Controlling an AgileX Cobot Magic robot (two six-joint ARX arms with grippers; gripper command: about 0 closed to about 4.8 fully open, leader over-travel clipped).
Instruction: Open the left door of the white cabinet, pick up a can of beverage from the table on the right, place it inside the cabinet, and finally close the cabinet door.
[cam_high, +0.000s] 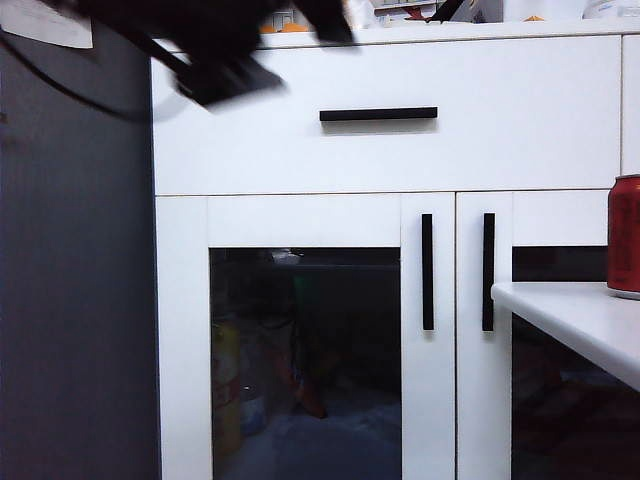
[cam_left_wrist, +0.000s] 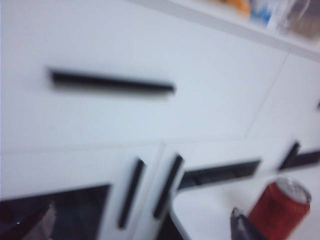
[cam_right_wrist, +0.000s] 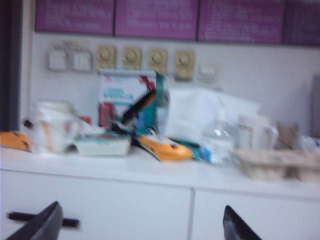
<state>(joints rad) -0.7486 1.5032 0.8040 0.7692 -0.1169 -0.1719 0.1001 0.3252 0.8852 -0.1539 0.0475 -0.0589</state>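
Note:
The white cabinet (cam_high: 250, 150) fills the exterior view. Its left door (cam_high: 180, 330) is shut, with dark glass and a vertical black handle (cam_high: 427, 271). The red can (cam_high: 625, 236) stands upright on the white table (cam_high: 570, 310) at the right edge. My left arm is a dark blur (cam_high: 215, 50) at the top left, above the drawer. In the left wrist view, the left gripper (cam_left_wrist: 140, 231) is open and empty. One dark fingertip (cam_left_wrist: 242, 227) shows beside the can (cam_left_wrist: 280, 207), with the left door's handle (cam_left_wrist: 131, 192) ahead. My right gripper (cam_right_wrist: 142, 225) is open and empty, facing the cabinet's top front.
The drawer's horizontal handle (cam_high: 378, 114) lies above the doors, and the right door's handle (cam_high: 488, 271) is partly behind the table edge. A dark grey wall (cam_high: 75, 280) flanks the cabinet's left side. Boxes, a bottle (cam_right_wrist: 217, 140) and cups crowd the cabinet top.

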